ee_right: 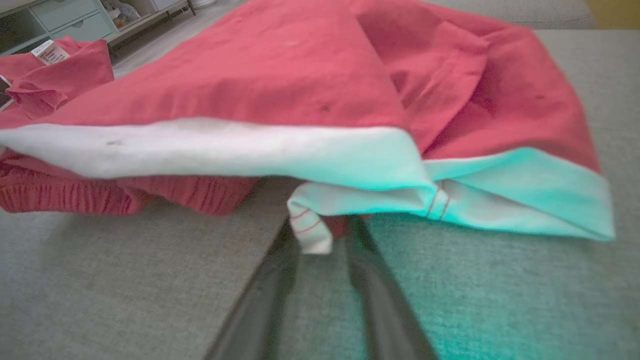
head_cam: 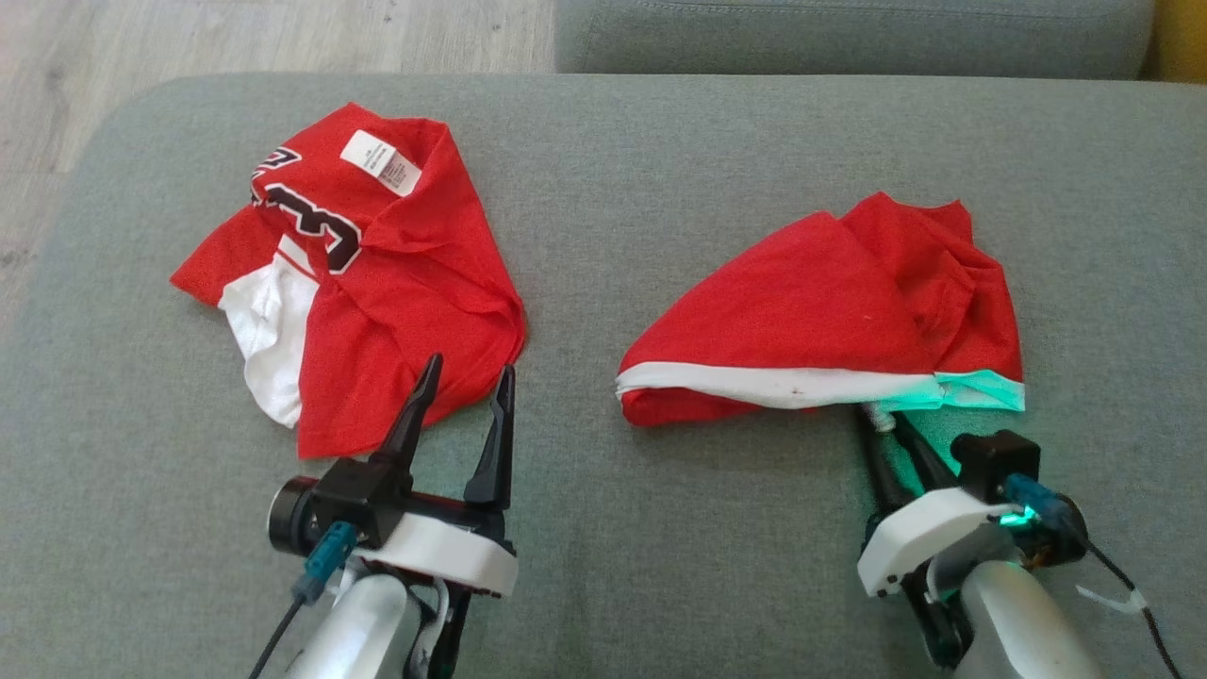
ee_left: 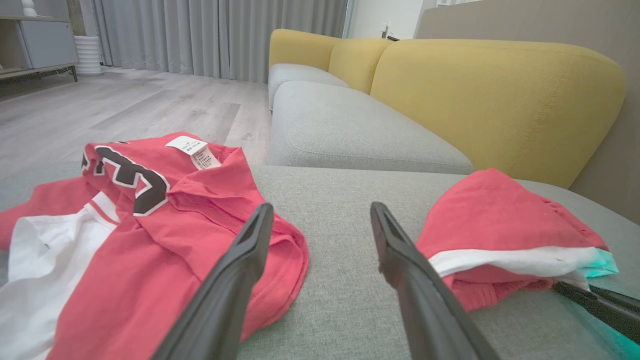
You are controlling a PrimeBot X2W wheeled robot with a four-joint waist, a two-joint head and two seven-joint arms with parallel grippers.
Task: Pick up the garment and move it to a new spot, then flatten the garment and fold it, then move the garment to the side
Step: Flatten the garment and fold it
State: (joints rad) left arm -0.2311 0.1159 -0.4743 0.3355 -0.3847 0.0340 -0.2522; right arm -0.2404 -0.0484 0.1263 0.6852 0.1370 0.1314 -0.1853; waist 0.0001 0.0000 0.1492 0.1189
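**Head view.** The grey seat cushion (head_cam: 603,170) carries two items. The red jersey (head_cam: 415,273), with a white panel and a care label, lies crumpled at the left. The left gripper (head_cam: 471,366) stands at the jersey's near edge with its fingers spread wide, holding nothing. The banded red garment (head_cam: 811,292) lies bunched at the right, well apart from the jersey. The right gripper (head_cam: 888,424) meets this garment's near edge just below the white band. Its fingertips are hidden under the fabric.

**Left wrist view.** The left gripper (ee_left: 321,210) has bare cushion between its fingers. The red jersey (ee_left: 190,225) lies beside one finger and the banded red garment (ee_left: 495,220) beside the other.

**Right wrist view.** The banded red garment (ee_right: 280,75) lies directly ahead of the right gripper (ee_right: 320,232). The fingers stand close together, with a small white hem fold (ee_right: 307,220) between the tips. Whether they press on the fold cannot be determined. Green light tints the band.
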